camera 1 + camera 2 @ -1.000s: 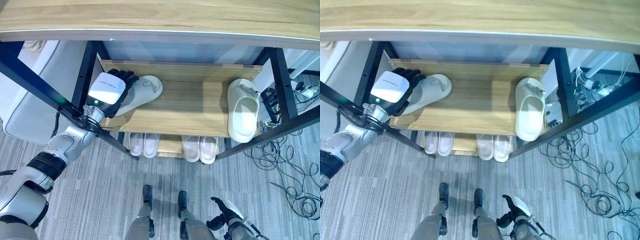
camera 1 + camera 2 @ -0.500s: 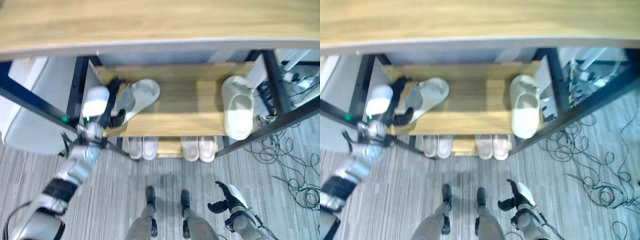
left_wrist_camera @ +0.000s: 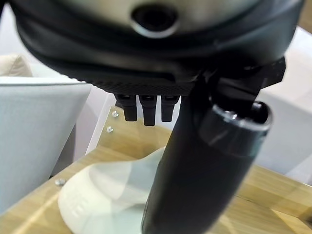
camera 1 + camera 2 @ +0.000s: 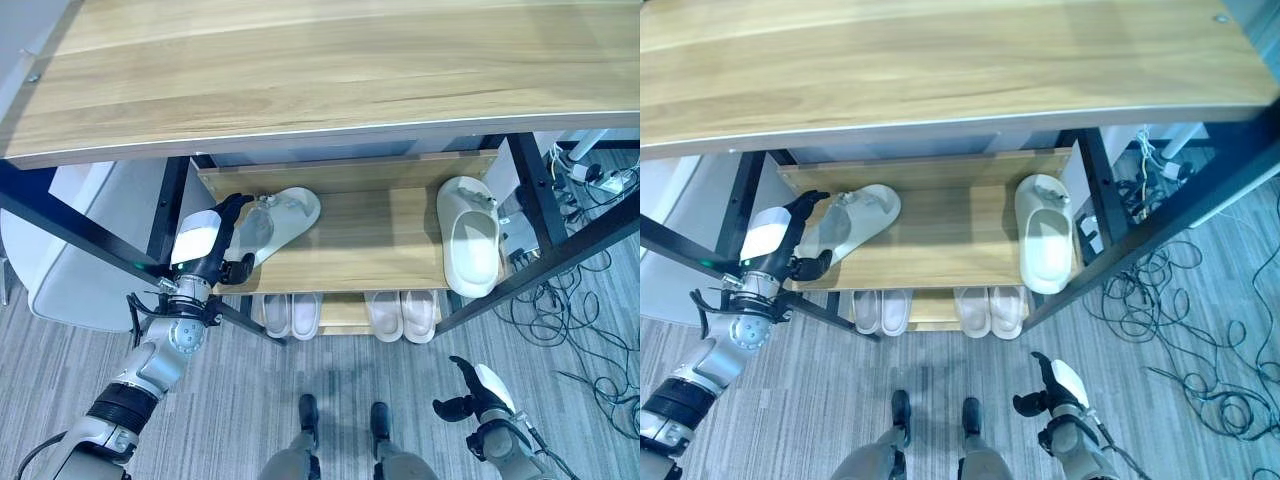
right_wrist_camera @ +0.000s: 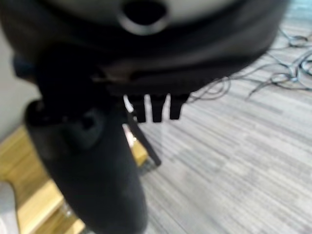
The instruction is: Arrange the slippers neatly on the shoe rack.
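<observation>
Left hand (image 4: 212, 245) is being held at the left front corner of the shoe rack's middle shelf (image 4: 370, 235), fingers straight and spread, thumb set apart, nothing being gripped. Its fingertips are lying just beside the heel end of the left slipper (image 4: 275, 217), which is lying tilted on that shelf with its toe pointing toward the back; actual contact cannot be confirmed. The right slipper (image 4: 469, 234) is lying at the right end of the same shelf, well apart from its mate, heel overhanging the front edge. Two white pairs (image 4: 348, 313) are being kept on the lower shelf, side by side. Right hand (image 4: 478, 389) is hanging low over the grey floor (image 4: 230, 410) in front of the rack, fingers relaxed and empty.
</observation>
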`<state>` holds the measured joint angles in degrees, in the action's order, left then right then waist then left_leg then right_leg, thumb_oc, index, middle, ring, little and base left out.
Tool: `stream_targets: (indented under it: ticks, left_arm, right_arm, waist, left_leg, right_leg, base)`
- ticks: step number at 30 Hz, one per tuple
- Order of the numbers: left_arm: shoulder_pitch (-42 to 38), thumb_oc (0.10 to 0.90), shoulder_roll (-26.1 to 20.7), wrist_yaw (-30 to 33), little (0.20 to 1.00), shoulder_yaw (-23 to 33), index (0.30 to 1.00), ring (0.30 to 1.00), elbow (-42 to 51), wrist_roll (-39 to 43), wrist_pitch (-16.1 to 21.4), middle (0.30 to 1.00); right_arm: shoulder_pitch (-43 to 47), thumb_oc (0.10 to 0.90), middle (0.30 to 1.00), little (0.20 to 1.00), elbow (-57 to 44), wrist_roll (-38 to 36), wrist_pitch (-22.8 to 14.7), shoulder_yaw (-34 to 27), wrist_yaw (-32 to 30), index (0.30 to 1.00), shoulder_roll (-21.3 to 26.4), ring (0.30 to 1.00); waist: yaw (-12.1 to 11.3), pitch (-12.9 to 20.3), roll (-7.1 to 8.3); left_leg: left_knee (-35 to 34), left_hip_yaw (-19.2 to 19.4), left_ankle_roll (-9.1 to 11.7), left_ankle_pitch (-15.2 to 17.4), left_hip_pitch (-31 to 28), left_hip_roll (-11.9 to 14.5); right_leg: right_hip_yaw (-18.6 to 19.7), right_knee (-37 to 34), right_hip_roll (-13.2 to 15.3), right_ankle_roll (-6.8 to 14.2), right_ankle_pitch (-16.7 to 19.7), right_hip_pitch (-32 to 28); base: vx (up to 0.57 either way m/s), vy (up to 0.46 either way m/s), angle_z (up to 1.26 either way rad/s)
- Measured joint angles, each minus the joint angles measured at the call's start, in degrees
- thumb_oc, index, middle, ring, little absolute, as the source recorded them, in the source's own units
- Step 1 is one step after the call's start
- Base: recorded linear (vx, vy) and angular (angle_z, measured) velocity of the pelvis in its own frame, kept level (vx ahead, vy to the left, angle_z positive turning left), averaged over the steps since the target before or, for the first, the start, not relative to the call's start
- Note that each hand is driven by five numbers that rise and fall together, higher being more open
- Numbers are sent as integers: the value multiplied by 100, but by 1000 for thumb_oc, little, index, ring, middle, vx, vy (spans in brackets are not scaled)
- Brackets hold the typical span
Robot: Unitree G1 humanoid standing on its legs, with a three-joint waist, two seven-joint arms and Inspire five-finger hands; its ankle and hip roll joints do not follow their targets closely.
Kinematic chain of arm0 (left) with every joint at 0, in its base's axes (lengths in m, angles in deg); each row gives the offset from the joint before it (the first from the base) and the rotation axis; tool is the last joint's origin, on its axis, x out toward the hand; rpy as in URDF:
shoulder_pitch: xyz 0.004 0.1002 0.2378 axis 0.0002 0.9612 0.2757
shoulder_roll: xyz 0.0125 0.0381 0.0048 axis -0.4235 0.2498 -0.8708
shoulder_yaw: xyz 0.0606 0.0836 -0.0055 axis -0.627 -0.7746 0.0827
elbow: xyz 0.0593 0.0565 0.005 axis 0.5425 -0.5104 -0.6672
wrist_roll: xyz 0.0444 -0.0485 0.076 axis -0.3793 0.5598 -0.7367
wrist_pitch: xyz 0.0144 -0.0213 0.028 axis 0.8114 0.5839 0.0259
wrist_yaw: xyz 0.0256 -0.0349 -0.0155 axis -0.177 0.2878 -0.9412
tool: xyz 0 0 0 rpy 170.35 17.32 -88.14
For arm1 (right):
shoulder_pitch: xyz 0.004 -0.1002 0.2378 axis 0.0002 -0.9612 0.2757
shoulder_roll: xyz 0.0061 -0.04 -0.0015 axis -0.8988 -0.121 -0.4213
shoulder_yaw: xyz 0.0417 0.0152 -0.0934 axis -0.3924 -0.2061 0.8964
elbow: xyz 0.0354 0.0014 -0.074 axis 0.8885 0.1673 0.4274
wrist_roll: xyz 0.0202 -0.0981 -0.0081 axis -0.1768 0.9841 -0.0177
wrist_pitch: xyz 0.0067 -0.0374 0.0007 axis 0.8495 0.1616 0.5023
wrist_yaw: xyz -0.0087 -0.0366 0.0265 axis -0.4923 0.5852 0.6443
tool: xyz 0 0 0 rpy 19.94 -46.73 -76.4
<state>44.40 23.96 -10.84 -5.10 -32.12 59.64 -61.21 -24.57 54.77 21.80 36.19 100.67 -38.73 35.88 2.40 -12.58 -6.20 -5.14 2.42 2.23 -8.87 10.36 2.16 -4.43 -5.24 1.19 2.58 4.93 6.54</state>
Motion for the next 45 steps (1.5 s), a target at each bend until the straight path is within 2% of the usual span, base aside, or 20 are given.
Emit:
stream_targets:
  ticks: [8, 13, 17, 19, 23, 36, 37, 39, 45]
  left_arm:
    - [-25, 800, -59, 5, 900, -10, 900, 900, 343, -218, -2, 900]
    - [-300, 800, -168, 9, 900, -42, 900, 900, 330, -393, -6, 900]
    - [-928, 800, -399, 27, 900, -505, 900, 900, -28, -435, -11, 900]
    - [-1272, 800, -636, 36, 900, -796, 900, 900, -384, -631, -22, 900]
    - [-1529, 800, -799, 41, 900, -1094, 900, 900, -675, -810, -136, 900]
    - [-1786, 800, -840, 45, 900, -1324, 900, 900, -930, -1014, -164, 900]
    - [-1789, 562, -838, 46, 542, -1326, 542, 542, -924, -1014, -171, 542]
    - [-1797, 400, -838, 46, 300, -1330, 300, 300, -915, -1015, -183, 300]
    - [-1921, 400, -762, 135, 300, -1546, 300, 300, -877, -1010, -243, 300]
  right_arm:
    - [-273, 800, 900, 900, 1, 24, 1, 182, 26, 900, 34, 900]
    - [-269, 800, 900, 900, -29, 24, 0, 243, 34, 900, 61, 900]
    - [-204, 800, 900, 900, -78, 23, -4, 264, 35, 900, 107, 900]
    - [-140, 800, 900, 900, -103, 22, -5, 313, 35, 900, 113, 900]
    - [-132, 800, 900, 900, -100, 20, 1, 405, 36, 900, 140, 900]
    - [-57, 800, 900, 900, -97, 20, -9, 423, 31, 900, 164, 900]
    - [-51, 800, 900, 900, -98, 19, -12, 426, 31, 900, 164, 900]
    - [-37, 800, 900, 900, -98, 19, -14, 441, 31, 900, 167, 900]
    - [-5, 800, 900, 900, -98, 16, -47, 523, 29, 900, 181, 900]
  waist:
    - [9, 140, -26]
    - [35, 164, -37]
    - [56, 207, -80]
    - [138, 239, -123]
    - [171, 250, -143]
    - [160, 247, -139]
    - [162, 246, -138]
    - [161, 244, -135]
    - [169, 235, -122]
  left_leg:
    - [0, -7, -24, -16, 118, -3]
    - [3, -2, -8, -38, 158, 4]
    - [4, 11, 23, -64, 304, 4]
    - [4, 23, 37, -73, 421, 8]
    - [5, 40, 51, -84, 502, 13]
    - [4, 39, 52, -83, 666, 3]
    - [4, 39, 52, -83, 671, 3]
    - [4, 39, 53, -83, 681, 3]
    - [4, 48, 52, -83, 726, -11]
  right_leg:
    - [0, 1, 2, -50, 39, 127]
    - [-2, 1, -3, -53, 50, 171]
    - [8, 1, 1, -52, 67, 326]
    - [12, 1, 0, -50, 65, 450]
    - [30, 2, -1, -56, 98, 558]
    - [89, 2, 6, -49, 93, 736]
    - [89, 2, 6, -47, 92, 741]
    - [89, 2, 5, -45, 91, 751]
    - [100, 2, 20, -43, 95, 803]
  base:
    - [0, 0, 0]
    - [0, 0, 0]
    - [-11, 3, -2]
    - [-17, 7, -5]
    - [-4, 4, -7]
    - [1, 3, -1]
    - [0, 0, 0]
    - [0, 0, 0]
    - [0, 0, 0]
